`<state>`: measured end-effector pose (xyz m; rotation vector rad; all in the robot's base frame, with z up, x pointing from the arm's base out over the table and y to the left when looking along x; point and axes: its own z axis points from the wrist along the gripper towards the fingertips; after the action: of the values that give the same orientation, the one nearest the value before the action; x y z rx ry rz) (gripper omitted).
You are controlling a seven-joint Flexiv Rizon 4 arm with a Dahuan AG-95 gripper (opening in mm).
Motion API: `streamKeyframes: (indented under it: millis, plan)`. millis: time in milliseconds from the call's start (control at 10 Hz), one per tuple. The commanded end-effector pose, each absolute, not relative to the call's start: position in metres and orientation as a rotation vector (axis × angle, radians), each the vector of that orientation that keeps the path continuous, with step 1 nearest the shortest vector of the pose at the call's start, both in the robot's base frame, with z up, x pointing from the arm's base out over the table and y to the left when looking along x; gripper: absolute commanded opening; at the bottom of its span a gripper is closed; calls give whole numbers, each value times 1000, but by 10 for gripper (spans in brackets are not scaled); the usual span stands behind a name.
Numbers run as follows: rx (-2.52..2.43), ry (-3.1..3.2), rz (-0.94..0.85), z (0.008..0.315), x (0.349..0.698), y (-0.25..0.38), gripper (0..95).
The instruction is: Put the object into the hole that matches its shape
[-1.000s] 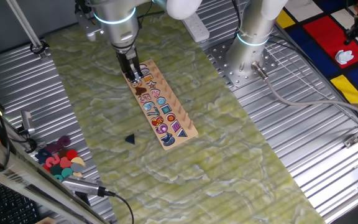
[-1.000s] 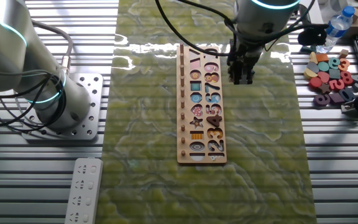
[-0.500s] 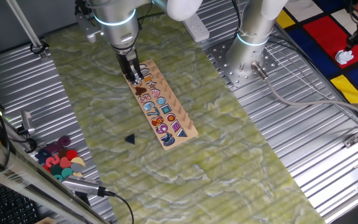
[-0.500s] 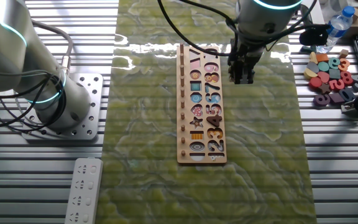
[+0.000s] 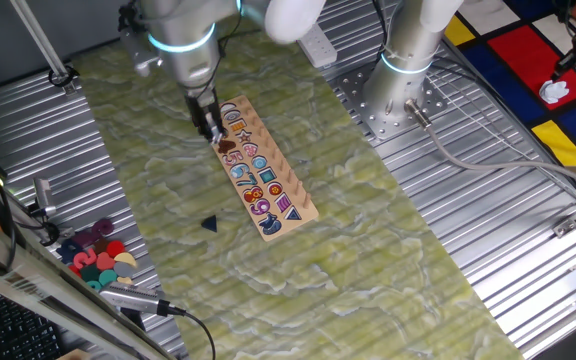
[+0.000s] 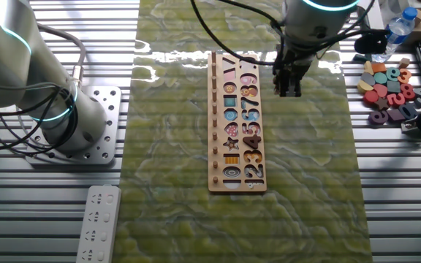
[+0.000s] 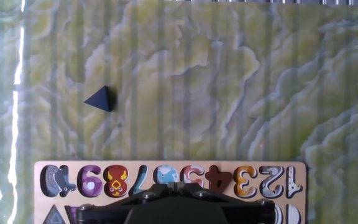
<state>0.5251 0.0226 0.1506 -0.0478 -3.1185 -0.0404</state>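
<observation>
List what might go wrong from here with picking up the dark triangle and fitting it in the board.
1. The triangular piece lies flat on the mat, so the gripper may slip off its thin edges.
2. The triangle hole sits at the board's end beside empty recesses; a rotated piece may jam or nudge the board.

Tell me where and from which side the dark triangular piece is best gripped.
The dark triangular piece lies flat and alone on the green mat, apart from the wooden board. Probably best taken from straight above, fingers across two of its slanted edges near the middle, since it is thin and nothing crowds it. The end effector holds nothing.
</observation>
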Motion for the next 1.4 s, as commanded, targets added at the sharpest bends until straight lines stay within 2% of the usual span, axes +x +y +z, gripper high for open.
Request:
streamKeyframes:
  millis: [100, 600, 1400]
  plan:
    - [-119, -3118, -35, 132, 546, 43, 0]
    - [-223, -3114, -31, 101, 577, 77, 0]
    - [-295, -3133, -35, 95, 586, 102, 0]
